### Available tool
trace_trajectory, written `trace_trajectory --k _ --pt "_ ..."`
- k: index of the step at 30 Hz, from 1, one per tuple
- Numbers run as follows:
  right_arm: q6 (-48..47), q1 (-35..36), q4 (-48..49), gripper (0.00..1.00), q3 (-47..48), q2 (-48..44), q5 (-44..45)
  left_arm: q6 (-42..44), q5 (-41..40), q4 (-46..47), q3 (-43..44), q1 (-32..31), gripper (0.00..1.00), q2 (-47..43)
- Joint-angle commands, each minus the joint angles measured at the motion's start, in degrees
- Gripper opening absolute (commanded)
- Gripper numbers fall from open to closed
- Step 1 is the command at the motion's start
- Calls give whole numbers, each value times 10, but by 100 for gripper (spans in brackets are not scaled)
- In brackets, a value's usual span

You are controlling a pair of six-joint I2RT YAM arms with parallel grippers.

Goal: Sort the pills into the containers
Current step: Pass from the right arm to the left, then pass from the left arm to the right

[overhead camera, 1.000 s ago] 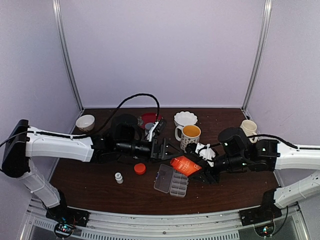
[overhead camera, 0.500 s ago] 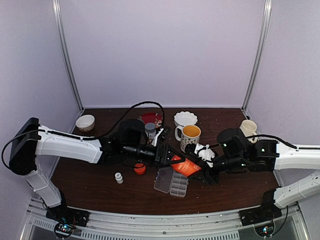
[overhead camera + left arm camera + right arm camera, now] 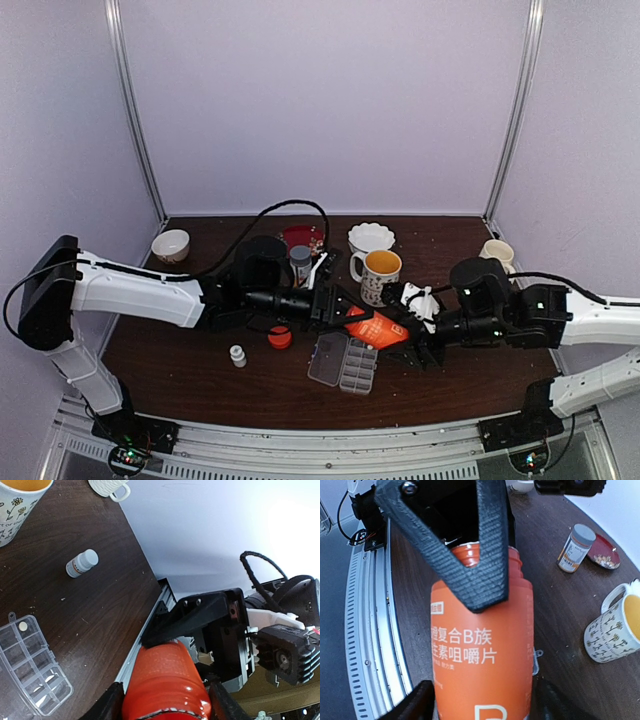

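- dark wooden table [image 3: 180, 370] inside a pale-walled booth; two white-and-black robot arms reach in from l and r and meet at the middle.
- an orange bottle [image 3: 375, 328] w/ no cap lies tilted above the table btwn the two arms, white chinese print on its label.
- left gripper [image 3: 165, 692]: fingers [image 3: 111, 706] closed in on the bottle, one each side, pressed to it; seen from the r wrist, one black finger crosses the open neck.
- right gripper [image 3: 482, 700]: fingers [image 3: 417, 702] opening around the lower body of the same bottle.
- the clear pill box [image 3: 343, 362] sits on the table just below the bottle, lid swung open to its l, two rows of small cells.
- one pale pill [image 3: 23, 626] lies in a corner cell; a few other cells show whitish bits, too small to tell.
- orange cap [image 3: 280, 338] on the table l of the box; small white bottle [image 3: 237, 355] further l.
- flower-print mug [image 3: 380, 268] w/ yellow inside stands behind the bottle; white scalloped bowl [image 3: 371, 237] behind that.
- grey-capped bottle [image 3: 300, 262] upright beside a red dish [image 3: 300, 238].
- small bowl [image 3: 170, 245] at back l, cream mug [image 3: 497, 255] at back r.
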Motion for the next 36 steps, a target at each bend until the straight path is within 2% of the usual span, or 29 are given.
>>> trace_trajectory --k 1,2,3,9,13,22,26,32,36 --pt "8 3 64 91 -29 -54 46 -29 17 64 -10 -3 33 -9" --pt "12 3 72 99 -35 -64 50 -30 17 65 -10 -2 33 -9" --pt "14 3 76 100 -38 -73 51 -31 18 66 -11 -3 33 -10" --pt "33 3 116 100 -71 -108 56 -38 20 76 -11 -3 33 -11" --pt "115 2 92 100 -61 -104 107 -40 19 80 -13 -3 33 -15" --pt "41 2 115 100 -82 -123 8 -37 16 68 -12 -3 33 -17" --pt "13 3 109 93 -76 -104 0 -39 19 69 -9 -3 33 -18" --pt "-9 4 118 88 -79 -79 13 -43 25 69 -7 -3 33 -20" --pt "-9 4 124 77 -76 -68 16 -46 27 74 -8 -3 33 -20"
